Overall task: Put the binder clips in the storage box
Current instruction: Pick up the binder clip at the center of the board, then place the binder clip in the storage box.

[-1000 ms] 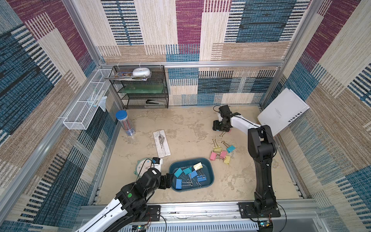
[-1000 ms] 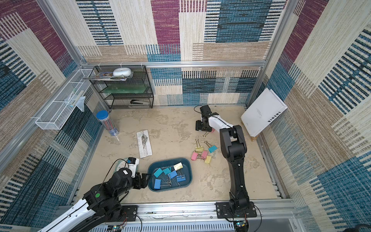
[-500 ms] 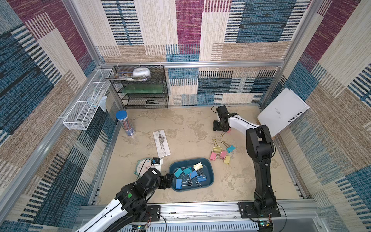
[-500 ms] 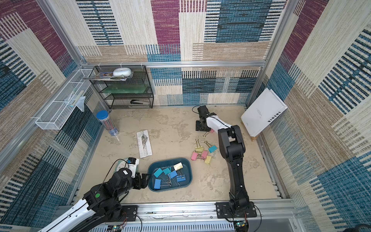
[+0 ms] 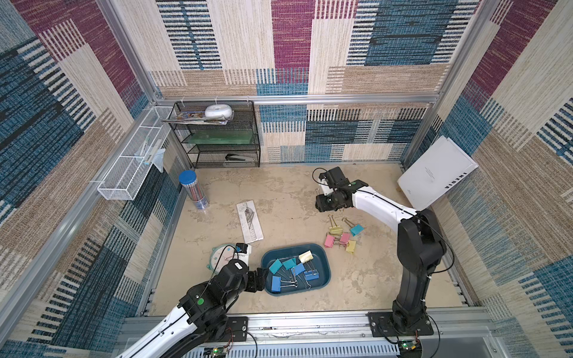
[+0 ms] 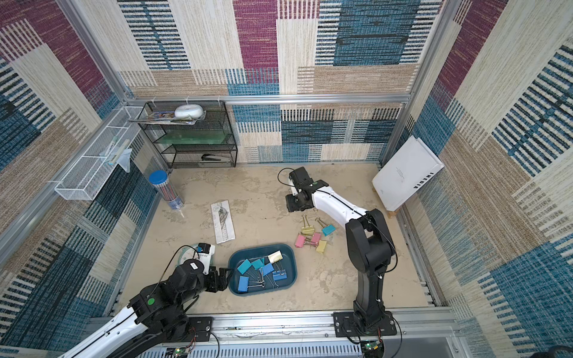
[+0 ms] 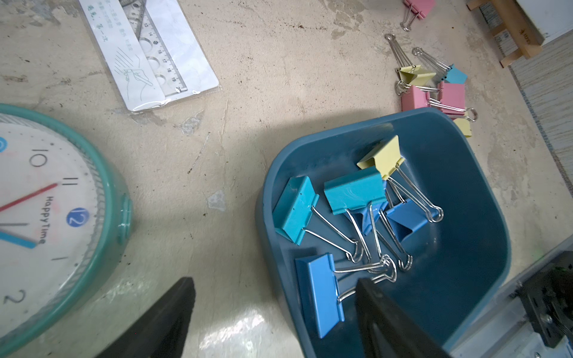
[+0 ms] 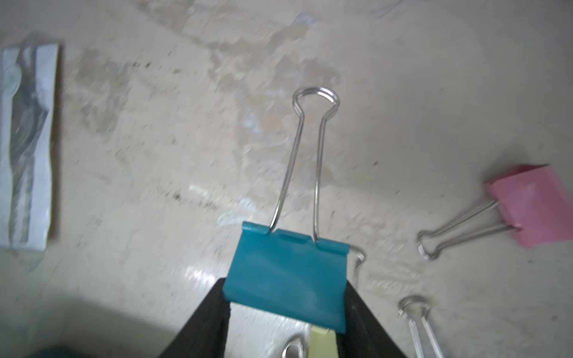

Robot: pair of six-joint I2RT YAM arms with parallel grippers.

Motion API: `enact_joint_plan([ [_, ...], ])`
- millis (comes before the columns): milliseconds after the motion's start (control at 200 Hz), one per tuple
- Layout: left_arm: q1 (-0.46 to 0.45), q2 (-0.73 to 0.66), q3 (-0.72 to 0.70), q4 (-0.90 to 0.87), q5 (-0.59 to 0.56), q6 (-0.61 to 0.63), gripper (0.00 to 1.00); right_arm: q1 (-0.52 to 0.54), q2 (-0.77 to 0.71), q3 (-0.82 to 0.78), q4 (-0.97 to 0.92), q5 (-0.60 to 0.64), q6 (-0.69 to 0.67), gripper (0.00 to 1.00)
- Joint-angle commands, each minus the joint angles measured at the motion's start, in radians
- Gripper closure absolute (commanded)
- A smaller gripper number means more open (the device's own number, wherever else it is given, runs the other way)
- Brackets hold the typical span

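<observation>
The box [image 5: 328,269] lies well apart from the right gripper [image 8: 284,288], back toward the arm bases, with the loose pile [image 5: 341,237] between them. The left gripper [image 7: 273,280] is far nearer. Its jaws stand wide and empty astride the box's wall, one finger inside beside six clips [image 7: 353,189]. The right jaws clamp a teal clip [image 8: 288,266], its body spanning finger to finger and its handles pointing straight ahead. The carry looks to be the right arm's job. Since a second ago only the right arm has moved, and clearly.
</observation>
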Motion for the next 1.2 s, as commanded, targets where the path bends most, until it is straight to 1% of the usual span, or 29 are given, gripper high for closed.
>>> enact_joint_plan([
  [0,0.000,0.000,0.000,0.000,0.000,0.010,0.15,0.115,-0.143,-0.153,0.041,-0.053,-0.005,0.56],
  [50,0.000,0.000,0.000,0.000,-0.002,0.011,0.15,0.175,-0.208,-0.219,0.046,-0.037,0.022,0.56],
  [95,0.000,0.000,0.001,0.000,-0.002,0.011,0.15,0.220,-0.265,-0.279,0.064,-0.059,0.037,0.56],
  [165,0.000,0.000,0.000,0.000,0.000,0.012,0.15,0.277,-0.337,-0.330,0.058,-0.054,0.066,0.56],
  [200,0.000,-0.001,0.000,0.001,0.001,0.012,0.15,0.302,-0.370,-0.357,0.062,-0.071,0.074,0.56],
  [301,0.000,-0.005,0.000,-0.004,-0.001,0.010,0.15,0.357,-0.448,-0.430,0.075,-0.106,0.091,0.56],
  [446,0.000,-0.013,-0.001,-0.003,-0.002,0.010,0.15,0.391,-0.513,-0.540,0.134,-0.157,0.104,0.56],
  [576,0.000,-0.016,-0.001,-0.004,-0.001,0.011,0.15,0.404,-0.521,-0.601,0.162,-0.154,0.083,0.56],
  [846,0.000,-0.016,-0.001,-0.006,0.000,0.011,0.15,0.404,-0.435,-0.609,0.107,-0.108,-0.045,0.55],
  [937,0.000,-0.016,-0.001,-0.006,0.000,0.009,0.15,0.399,-0.415,-0.620,0.097,-0.074,-0.047,0.55],
  [982,0.000,-0.016,-0.001,-0.006,0.000,0.010,0.15,0.392,-0.407,-0.618,0.099,-0.087,-0.056,0.55],
  [1192,0.001,-0.021,-0.001,-0.007,0.003,0.011,0.15,0.384,-0.343,-0.568,0.066,-0.072,-0.085,0.53],
])
